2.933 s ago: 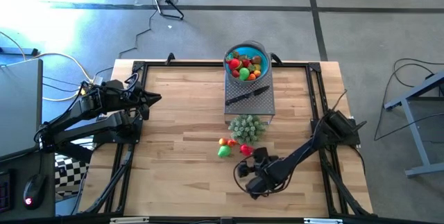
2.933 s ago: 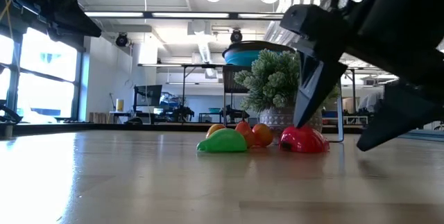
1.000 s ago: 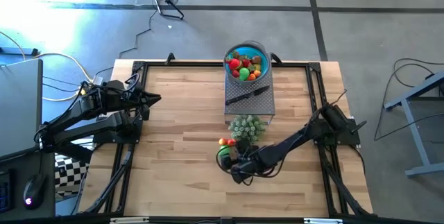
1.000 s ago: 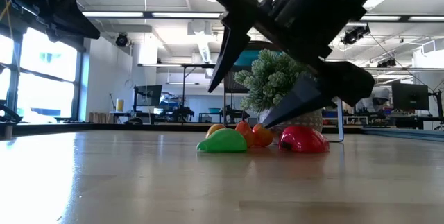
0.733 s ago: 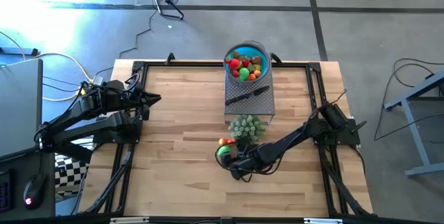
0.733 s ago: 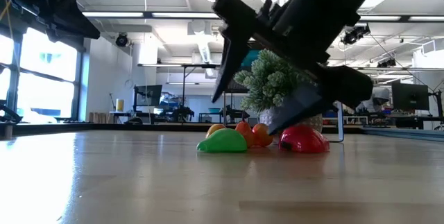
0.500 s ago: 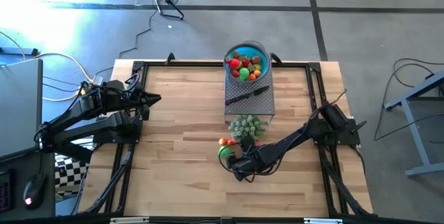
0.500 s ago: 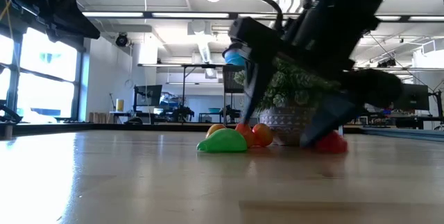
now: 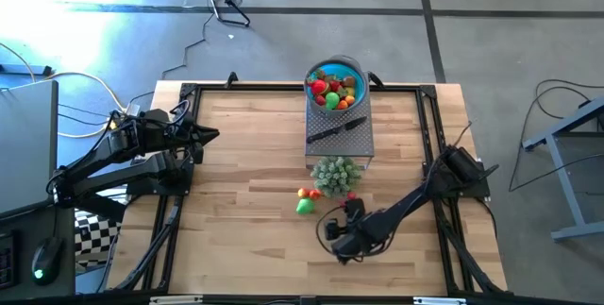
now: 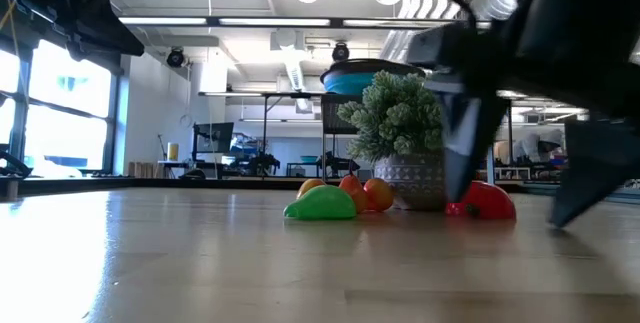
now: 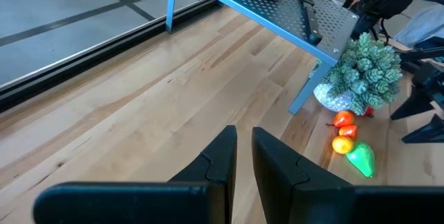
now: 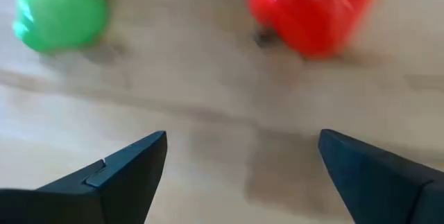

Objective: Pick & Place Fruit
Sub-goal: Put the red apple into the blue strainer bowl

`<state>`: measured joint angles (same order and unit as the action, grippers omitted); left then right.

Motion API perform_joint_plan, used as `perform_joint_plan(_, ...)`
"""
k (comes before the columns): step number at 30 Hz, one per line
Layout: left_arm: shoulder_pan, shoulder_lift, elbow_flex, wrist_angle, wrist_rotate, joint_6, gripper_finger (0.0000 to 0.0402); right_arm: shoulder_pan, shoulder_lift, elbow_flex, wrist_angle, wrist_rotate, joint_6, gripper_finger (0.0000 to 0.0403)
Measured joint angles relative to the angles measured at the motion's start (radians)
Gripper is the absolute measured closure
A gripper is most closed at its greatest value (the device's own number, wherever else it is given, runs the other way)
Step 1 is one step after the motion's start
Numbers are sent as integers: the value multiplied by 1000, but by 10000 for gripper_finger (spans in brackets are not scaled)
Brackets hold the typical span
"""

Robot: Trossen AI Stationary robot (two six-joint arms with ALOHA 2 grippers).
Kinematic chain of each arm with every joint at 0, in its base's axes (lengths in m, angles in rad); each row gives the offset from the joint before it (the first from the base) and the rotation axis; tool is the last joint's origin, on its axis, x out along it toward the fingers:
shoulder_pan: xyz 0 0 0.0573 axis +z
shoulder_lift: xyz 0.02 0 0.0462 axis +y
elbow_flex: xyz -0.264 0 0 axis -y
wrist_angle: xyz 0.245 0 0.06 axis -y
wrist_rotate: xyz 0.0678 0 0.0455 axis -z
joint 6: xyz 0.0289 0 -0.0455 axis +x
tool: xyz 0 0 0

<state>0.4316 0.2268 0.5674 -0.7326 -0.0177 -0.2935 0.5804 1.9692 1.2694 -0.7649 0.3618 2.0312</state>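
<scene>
Wooden tabletop fills my screen, and my right tool (image 9: 337, 245) hangs low over it with its 2 fingers spread wide, empty. Straight ahead of it lies the red fruit (image 12: 312, 9), loose on the wood and not between the fingers; the green fruit (image 12: 61, 14) sits off to one side. I judge the right arm far nearer than the left. My left tool (image 11: 241, 156), closed on nothing, waits at the tabletop's far left. Beyond stand a pale green bushy cluster (image 9: 335, 174), a blue bowl (image 9: 334, 85) of fruit, and grey floor.
</scene>
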Motion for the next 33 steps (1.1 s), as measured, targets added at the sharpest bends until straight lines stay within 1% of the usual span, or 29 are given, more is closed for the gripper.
perform_joint_plan(3, 0, 0, 0, 0, 0, 0, 358, 24, -8, 0, -51, 7, 84, 32)
perform_joint_plan(5, 0, 0, 0, 0, -1, 0, 358, 36, -9, -1, -69, 45, 129, 32)
perform_joint_plan(8, 0, 0, 0, 0, -3, 0, 358, 42, -9, -1, -26, 98, 146, 32)
perform_joint_plan(12, 0, 0, 0, 0, -3, 0, 358, 33, -9, -1, 52, 151, 105, 32)
perform_joint_plan(16, 0, 0, 0, 0, -3, 0, 358, 5, -9, -1, 64, 202, 62, 32)
perform_joint_plan(19, 0, 0, 0, 0, -3, 0, 358, -18, -9, -1, 78, 203, 26, 32)
perform_joint_plan(25, 0, 0, 0, 0, -3, 0, 358, -55, -10, -1, 160, 205, -95, 32)
perform_joint_plan(33, 0, 0, 0, 0, -3, 0, 358, -87, -10, -1, 147, 215, -125, 32)
